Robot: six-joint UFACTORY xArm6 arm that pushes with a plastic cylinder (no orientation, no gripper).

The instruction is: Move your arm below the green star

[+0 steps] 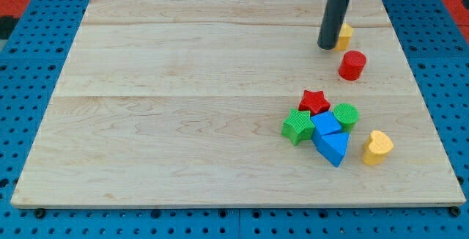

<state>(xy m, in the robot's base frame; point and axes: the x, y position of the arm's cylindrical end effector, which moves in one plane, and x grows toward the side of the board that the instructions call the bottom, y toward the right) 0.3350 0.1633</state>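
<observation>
- Up at upper right, my tip [327, 47] touches a yellow block [344, 34]; it is a bare rod, holding nothing.
- Green star [297, 126] lies lower right of centre, touching the blue cube [326, 124], well apart from my tip.

My tip [327, 47] rests on the tabletop [183, 122] at the view's upper right, touching a yellow block [344, 34] at its 2 o'clock. The red cylinder [352, 64] sits near, at 4 o'clock. The green star [297, 126] lies well apart at 6 o'clock, beside the red star [314, 102], two blue blocks [330, 138], green cylinder [346, 115] and yellow heart [377, 147].
</observation>
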